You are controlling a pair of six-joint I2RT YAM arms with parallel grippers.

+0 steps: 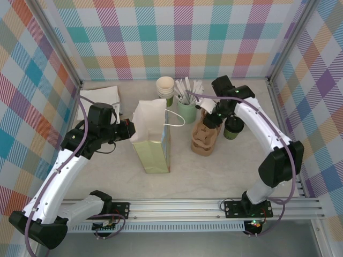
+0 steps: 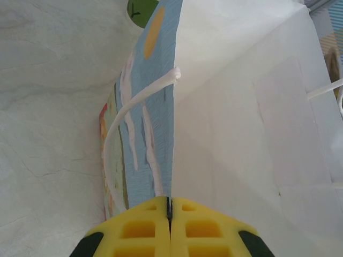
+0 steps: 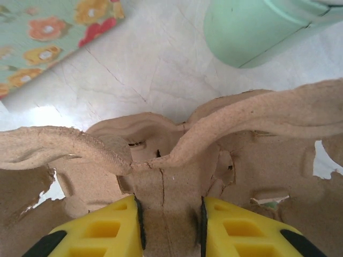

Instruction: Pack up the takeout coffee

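The left arm is stretched forward and turned inward. The left gripper is seen with its jaws together, pinched on the rim of the upright paper bag. The right arm is arched over the table's right side and bent back toward the middle. The right gripper is partly open around the centre ridge of the cardboard carrier. The lidded coffee cup is stood on the table just right of the carrier, beside the right forearm.
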